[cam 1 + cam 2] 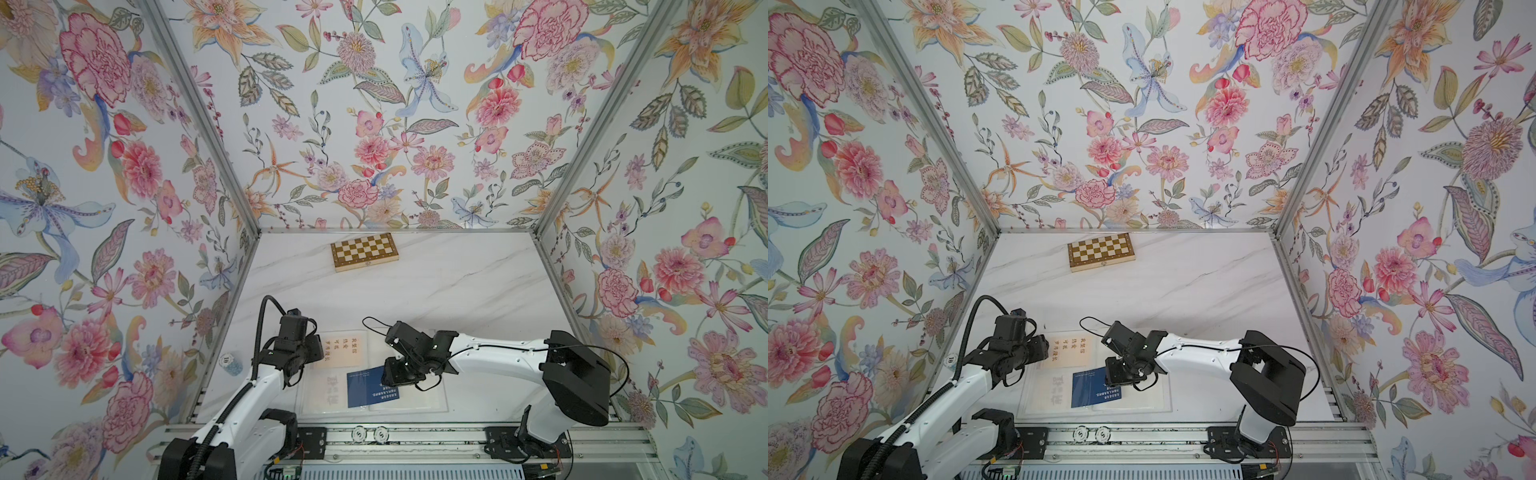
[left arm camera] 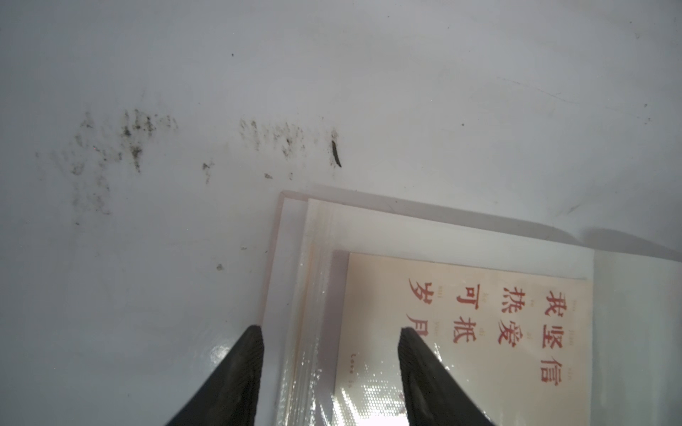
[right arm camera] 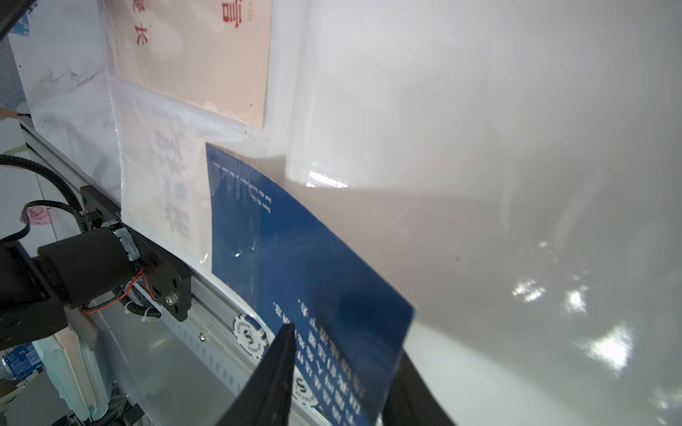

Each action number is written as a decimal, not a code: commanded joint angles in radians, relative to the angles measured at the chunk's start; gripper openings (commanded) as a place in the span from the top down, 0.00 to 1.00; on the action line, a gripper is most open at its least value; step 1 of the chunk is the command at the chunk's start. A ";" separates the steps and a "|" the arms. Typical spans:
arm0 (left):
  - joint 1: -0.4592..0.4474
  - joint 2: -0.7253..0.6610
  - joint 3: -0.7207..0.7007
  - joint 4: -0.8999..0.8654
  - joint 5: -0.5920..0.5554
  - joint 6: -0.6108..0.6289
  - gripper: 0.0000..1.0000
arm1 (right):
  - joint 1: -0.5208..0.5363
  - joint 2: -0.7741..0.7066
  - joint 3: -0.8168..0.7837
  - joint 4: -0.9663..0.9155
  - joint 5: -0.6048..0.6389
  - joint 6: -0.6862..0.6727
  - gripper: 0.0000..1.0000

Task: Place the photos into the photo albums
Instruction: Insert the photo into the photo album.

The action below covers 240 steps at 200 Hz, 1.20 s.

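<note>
The photo album lies open near the table's front edge. A cream photo with red Chinese text sits in its far left sleeve. A navy blue photo rests tilted across the middle of the pages, one end raised. That raised end stands between the parted fingers of my right gripper, which is open. My left gripper is open too, straddling the album's left edge; one fingertip is over the table and the other over the cream photo.
A checkered chessboard box lies at the back of the white marble table. Two poker chips rest on the front rail, and a stack of blue chips stands by the left wall. Floral walls close in three sides.
</note>
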 commanded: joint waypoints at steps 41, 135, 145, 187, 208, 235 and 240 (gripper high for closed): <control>0.012 -0.008 -0.014 -0.003 -0.010 -0.008 0.43 | 0.016 -0.033 0.008 -0.051 0.028 -0.012 0.68; 0.015 0.000 -0.014 0.004 0.001 -0.006 0.43 | 0.049 0.077 0.104 -0.043 -0.003 -0.044 0.75; 0.016 -0.001 -0.014 0.003 0.001 -0.005 0.43 | 0.050 0.093 0.117 -0.034 -0.018 -0.048 0.76; 0.016 -0.010 -0.019 0.004 0.009 -0.007 0.43 | 0.055 0.153 0.164 -0.001 -0.084 -0.064 0.78; 0.016 -0.007 -0.021 0.004 0.013 -0.009 0.43 | 0.056 0.184 0.183 0.012 -0.118 -0.074 0.77; 0.016 -0.005 -0.025 0.006 0.020 -0.013 0.43 | 0.056 0.212 0.199 0.032 -0.148 -0.080 0.76; 0.016 -0.006 -0.026 0.007 0.021 -0.014 0.43 | 0.057 0.217 0.201 0.034 -0.153 -0.081 0.76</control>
